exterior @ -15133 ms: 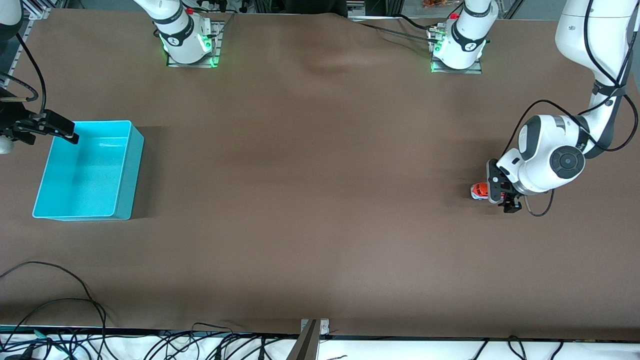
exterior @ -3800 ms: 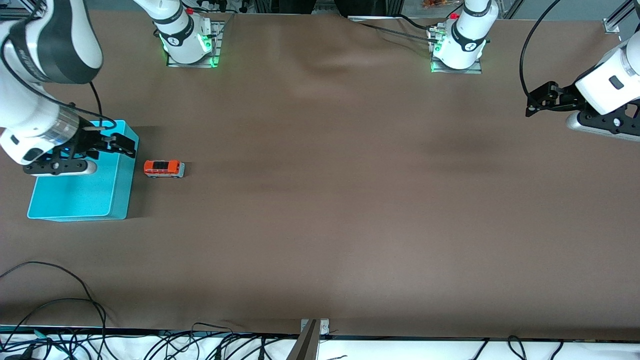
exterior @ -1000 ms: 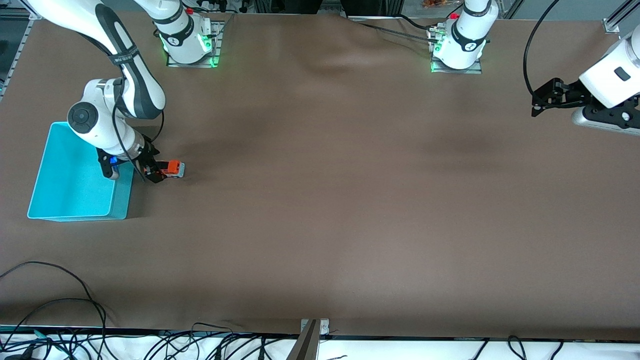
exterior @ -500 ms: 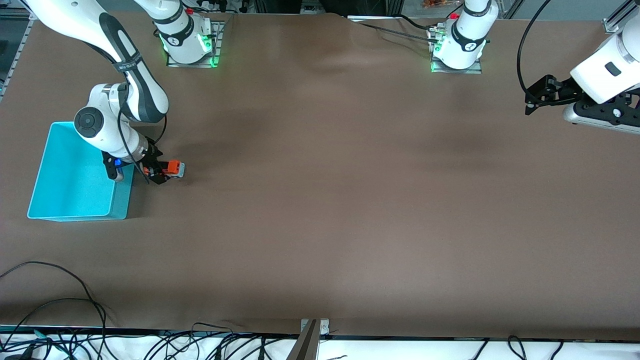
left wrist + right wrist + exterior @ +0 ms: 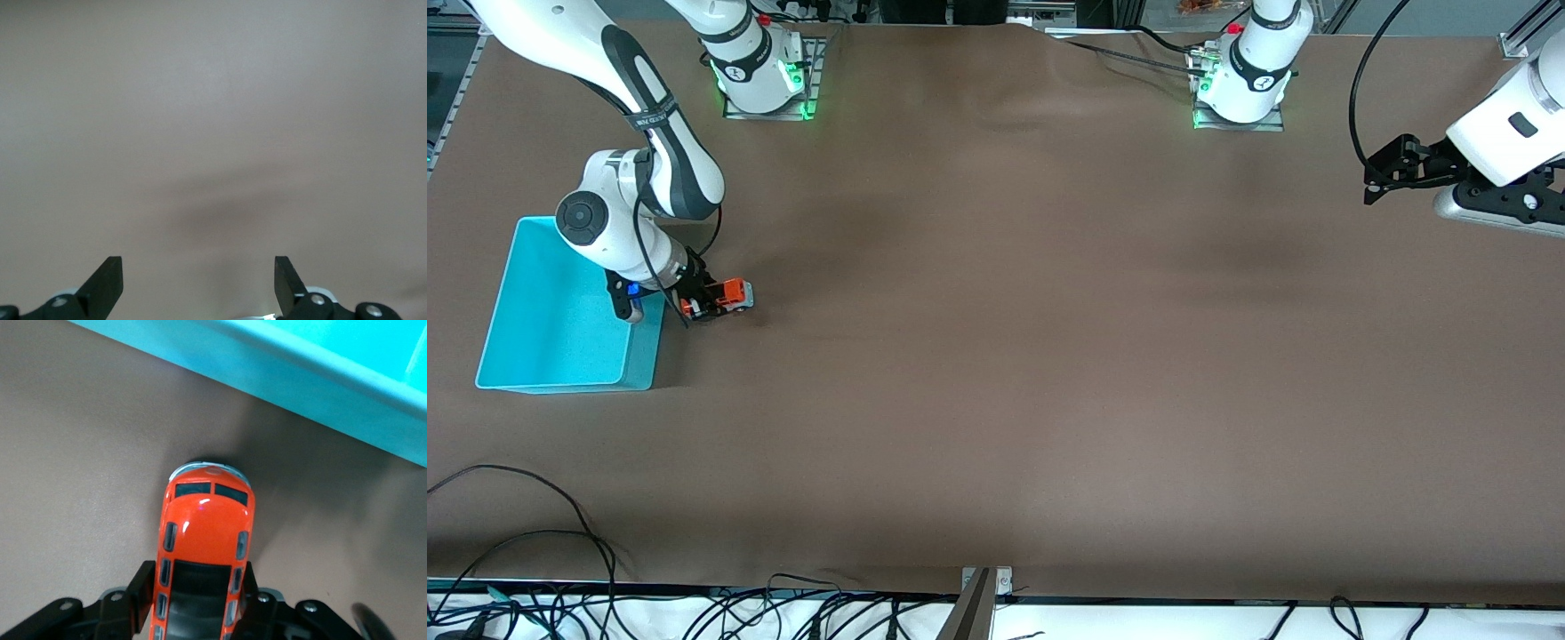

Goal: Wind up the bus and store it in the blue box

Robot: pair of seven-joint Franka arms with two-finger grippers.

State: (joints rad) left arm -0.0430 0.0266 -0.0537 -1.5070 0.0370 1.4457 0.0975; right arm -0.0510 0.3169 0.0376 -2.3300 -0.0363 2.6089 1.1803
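The small orange bus (image 5: 730,292) sits on the table beside the blue box (image 5: 551,333), toward the right arm's end. My right gripper (image 5: 701,302) is shut on its rear half. In the right wrist view the black fingers (image 5: 142,588) press both sides of the bus (image 5: 205,527), whose nose points at the box's turquoise wall (image 5: 300,383). The box holds nothing. My left gripper (image 5: 1369,183) hangs open over the table at the left arm's end; in its own view, the left gripper (image 5: 197,270) has only bare brown cloth between its fingers.
The brown table cloth (image 5: 996,356) stretches wide between the two arms. Both arm bases (image 5: 760,76) stand at the table's edge farthest from the front camera. Cables (image 5: 525,551) trail along the nearest edge.
My right gripper has shut on the bus, which now sits slightly turned. The left arm has risen high above the table.
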